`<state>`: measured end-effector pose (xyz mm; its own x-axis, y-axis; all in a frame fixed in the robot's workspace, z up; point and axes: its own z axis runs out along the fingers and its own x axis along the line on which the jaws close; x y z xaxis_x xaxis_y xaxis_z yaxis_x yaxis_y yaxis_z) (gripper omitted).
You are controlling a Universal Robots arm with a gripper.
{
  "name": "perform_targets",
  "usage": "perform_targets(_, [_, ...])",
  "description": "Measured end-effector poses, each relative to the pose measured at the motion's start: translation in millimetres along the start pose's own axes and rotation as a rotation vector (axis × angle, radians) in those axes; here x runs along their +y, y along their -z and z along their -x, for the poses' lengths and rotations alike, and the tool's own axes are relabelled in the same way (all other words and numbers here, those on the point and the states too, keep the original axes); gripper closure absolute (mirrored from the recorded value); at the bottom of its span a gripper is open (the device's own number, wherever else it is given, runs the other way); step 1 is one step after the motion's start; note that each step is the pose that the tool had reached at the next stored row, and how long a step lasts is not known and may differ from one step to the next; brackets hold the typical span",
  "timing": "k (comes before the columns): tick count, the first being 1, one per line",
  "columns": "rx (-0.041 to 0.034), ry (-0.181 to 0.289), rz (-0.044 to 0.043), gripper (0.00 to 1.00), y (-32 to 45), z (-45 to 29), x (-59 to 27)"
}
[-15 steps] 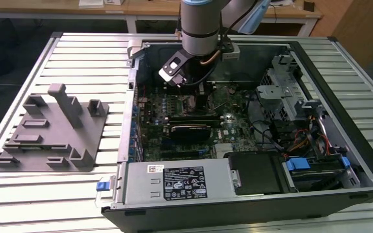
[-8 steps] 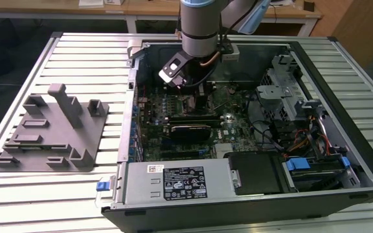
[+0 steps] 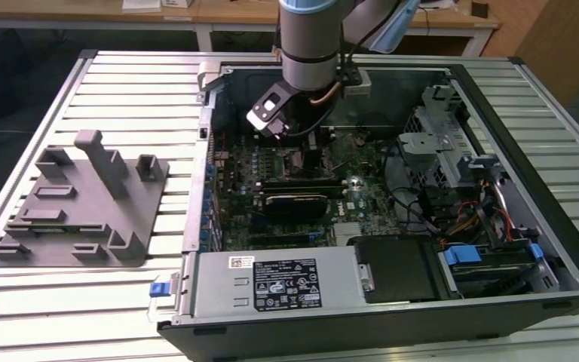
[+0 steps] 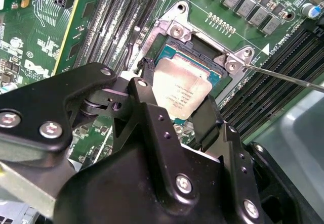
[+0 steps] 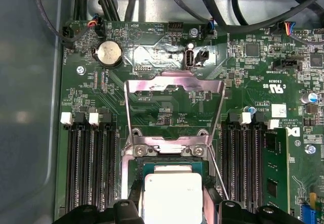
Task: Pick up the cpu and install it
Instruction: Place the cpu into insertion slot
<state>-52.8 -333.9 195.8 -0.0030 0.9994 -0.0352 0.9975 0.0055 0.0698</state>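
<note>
The cpu, a flat silvery square chip, sits low in the black motherboard socket, level with its teal rim. My gripper is part open around it, one black finger at each of two opposite edges. In the first wrist view the cpu lies just below the raised metal load plate, with my gripper straddling it. In the exterior view the arm reaches down into the open computer case, and my gripper hangs over the motherboard's middle.
A thin retention lever sticks out beside the socket. Memory slots flank the socket on both sides. The case holds a power supply in front and a drive cage. A grey fixture block lies on the slatted table at the exterior view's left.
</note>
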Motion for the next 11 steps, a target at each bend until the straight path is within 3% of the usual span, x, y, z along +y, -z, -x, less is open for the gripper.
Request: perform_targets(11, [0.0005,-0.016,-0.0005,0.45,-2.1,-0.1,-0.3])
